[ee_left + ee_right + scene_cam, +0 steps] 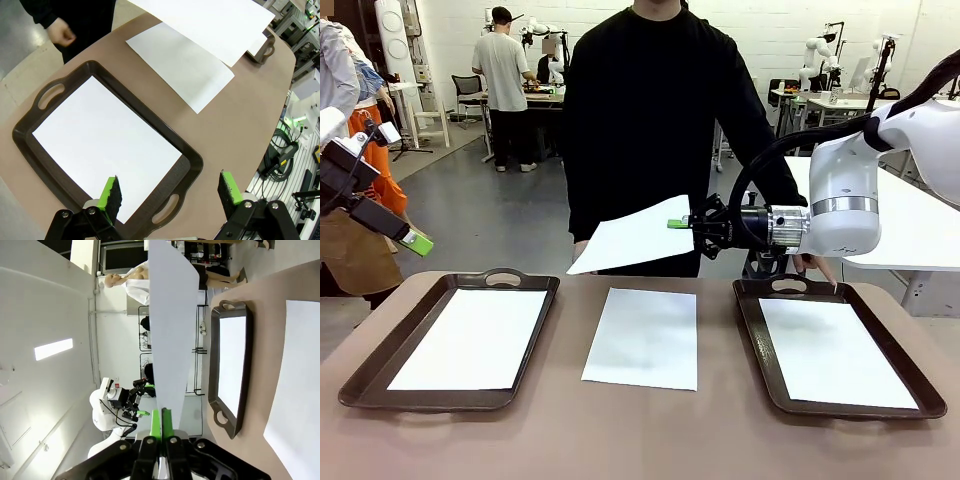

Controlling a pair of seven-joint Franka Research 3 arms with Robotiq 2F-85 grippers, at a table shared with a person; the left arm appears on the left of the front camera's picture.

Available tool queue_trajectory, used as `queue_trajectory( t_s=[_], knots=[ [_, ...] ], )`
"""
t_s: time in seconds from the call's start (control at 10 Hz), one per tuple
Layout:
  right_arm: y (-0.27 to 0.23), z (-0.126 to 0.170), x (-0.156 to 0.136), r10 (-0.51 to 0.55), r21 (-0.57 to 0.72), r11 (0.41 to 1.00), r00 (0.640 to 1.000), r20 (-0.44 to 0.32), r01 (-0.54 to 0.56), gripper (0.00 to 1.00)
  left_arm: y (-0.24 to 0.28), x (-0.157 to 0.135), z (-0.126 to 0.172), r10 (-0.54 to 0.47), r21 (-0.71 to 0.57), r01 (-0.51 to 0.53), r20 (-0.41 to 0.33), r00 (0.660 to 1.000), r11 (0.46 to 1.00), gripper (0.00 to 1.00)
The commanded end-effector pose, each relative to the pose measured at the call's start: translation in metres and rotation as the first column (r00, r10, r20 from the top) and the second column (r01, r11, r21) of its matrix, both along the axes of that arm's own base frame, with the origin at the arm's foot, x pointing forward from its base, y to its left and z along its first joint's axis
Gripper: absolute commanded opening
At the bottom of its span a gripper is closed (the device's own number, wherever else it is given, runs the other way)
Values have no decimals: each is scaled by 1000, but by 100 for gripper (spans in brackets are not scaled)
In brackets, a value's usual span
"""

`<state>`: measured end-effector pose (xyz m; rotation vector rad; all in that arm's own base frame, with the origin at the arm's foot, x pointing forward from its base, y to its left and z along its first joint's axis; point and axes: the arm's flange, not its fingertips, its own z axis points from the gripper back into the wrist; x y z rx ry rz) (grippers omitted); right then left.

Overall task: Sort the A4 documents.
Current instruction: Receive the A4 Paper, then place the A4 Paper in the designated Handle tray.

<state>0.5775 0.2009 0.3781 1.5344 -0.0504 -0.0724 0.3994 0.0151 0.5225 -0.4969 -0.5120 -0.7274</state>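
The right arm (845,190) has a glossy white, rounded shell, with a silver ring (840,205) behind the claw and a black cable (820,137) arching over it. The right gripper (672,223) is black and knuckled, with thin green fingertips (679,223). The left gripper (170,179) has black linkages with silver screws (247,203) beneath the claw. Its pads (109,197) are bright green, faced with rough black rubber.
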Motion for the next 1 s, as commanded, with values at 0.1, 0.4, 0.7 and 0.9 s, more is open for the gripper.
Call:
queue_trajectory(
  t_s=[0.1, 0.4, 0.7, 0.9],
  knots=[
    [2, -1, 0, -12, -5, 1000, 1000, -5, 12, 0, 1, 0, 0, -7, -2, 7, 4, 1000, 1000, 100],
    [2, -1, 0, -12, -5, 1000, 1000, -5, 12, 0, 1, 0, 0, -7, -2, 7, 4, 1000, 1000, 100],
    [2, -1, 0, -12, -5, 1000, 1000, -5, 12, 0, 1, 0, 0, -7, -2, 7, 4, 1000, 1000, 100],
    [2, -1, 0, -12, -5, 1000, 1000, -5, 12, 0, 1, 0, 0, -7, -2, 7, 4, 1000, 1000, 100]
  ],
)
